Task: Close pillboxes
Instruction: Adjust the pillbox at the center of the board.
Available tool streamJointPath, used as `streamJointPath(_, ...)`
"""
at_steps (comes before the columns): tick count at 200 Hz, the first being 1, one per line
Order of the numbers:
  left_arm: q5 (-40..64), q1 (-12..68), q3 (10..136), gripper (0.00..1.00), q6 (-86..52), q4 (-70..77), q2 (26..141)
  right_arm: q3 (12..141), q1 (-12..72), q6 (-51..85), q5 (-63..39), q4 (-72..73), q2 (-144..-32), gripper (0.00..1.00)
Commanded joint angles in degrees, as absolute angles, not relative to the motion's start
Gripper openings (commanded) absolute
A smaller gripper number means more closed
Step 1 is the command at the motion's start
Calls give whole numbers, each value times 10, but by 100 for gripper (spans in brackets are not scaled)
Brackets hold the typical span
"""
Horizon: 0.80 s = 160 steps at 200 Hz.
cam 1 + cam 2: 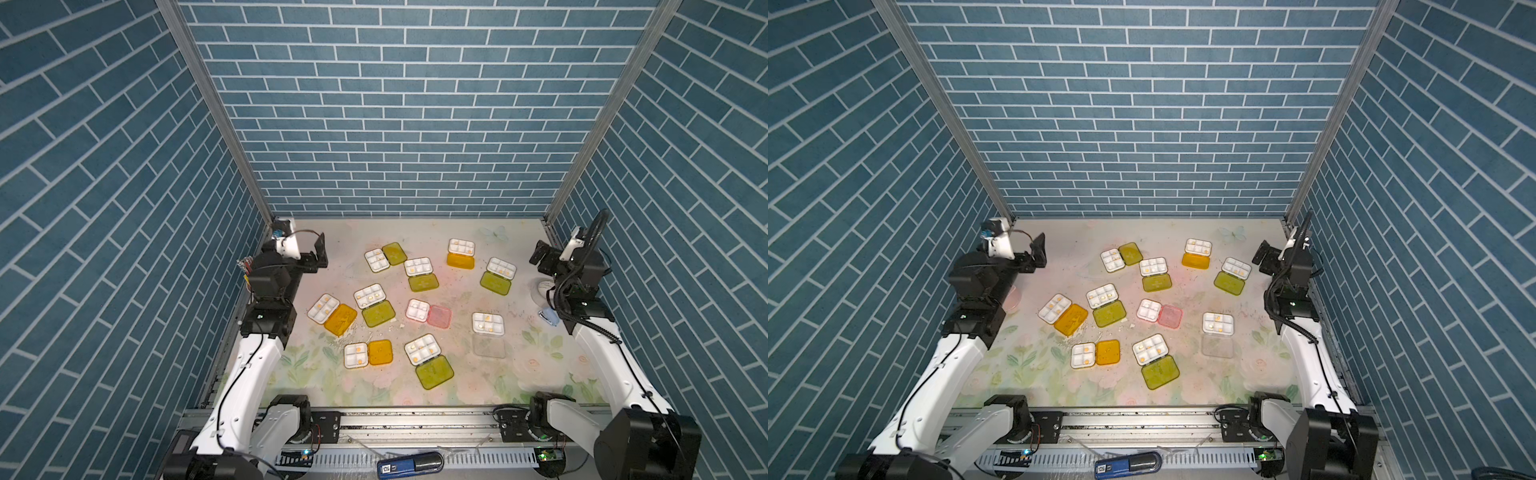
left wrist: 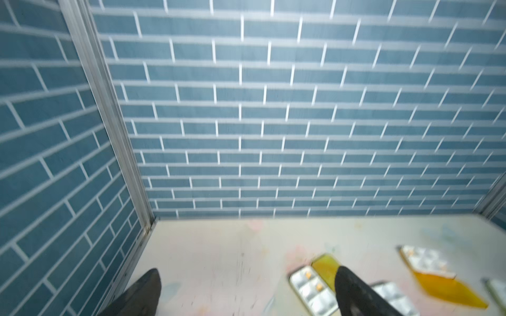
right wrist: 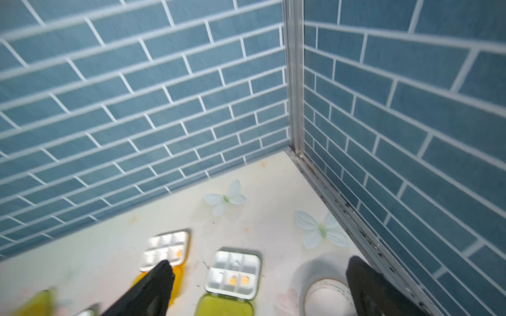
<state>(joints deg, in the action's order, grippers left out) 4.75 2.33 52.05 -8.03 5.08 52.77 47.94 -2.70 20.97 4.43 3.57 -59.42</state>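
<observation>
While they hover raised, left end effector [image 2: 247,273] and right end effector [image 3: 261,262] gape empty.

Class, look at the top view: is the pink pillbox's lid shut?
No, the pink pillbox lies open, its lid folded out flat beside its white tray.

Right tool [image 3: 260,261] spread wide, empty. Green-lidded pillbox [image 3: 232,273], orange-lidded pillbox [image 3: 164,249] lie open. White round object [image 3: 325,298] nearby.

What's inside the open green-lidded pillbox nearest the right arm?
Two orange pills lie in the pillbox compartments beside its lid; the other compartments look empty. Nothing covers the tray.
</observation>
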Motion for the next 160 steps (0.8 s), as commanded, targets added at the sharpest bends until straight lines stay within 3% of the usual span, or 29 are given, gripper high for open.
streamJointPath(1, 102, 25, 590, 100, -229, -131, 514, 445, -32, 395, -45, -88, -561, 95)
streamJointPath(18, 134, 25, 585, 100, -266, -121, 503, 460, -33, 390, -109, -121, -571, 74)
streamJointPath(28, 105, 25, 570, 99, -330, -125, 489, 492, -31, 374, -127, -187, -596, 69)
streamJointPath(43, 154, 24, 537, 100, -334, -60, 476, 507, -29, 356, -162, -245, -615, 60)
streamJointPath(86, 217, 26, 587, 99, -373, -85, 563, 516, 22, 332, -122, -365, -608, 59)
streamJointPath(102, 249, 43, 602, 94, -383, -106, 606, 519, 59, 324, -120, -397, -606, 58)
streamJointPath(117, 226, 93, 618, 89, -370, -157, 646, 521, 101, 315, -99, -427, -609, 58)
streamJointPath(160, 148, 256, 694, 87, -267, -301, 772, 549, 193, 311, -84, -499, -659, 48)
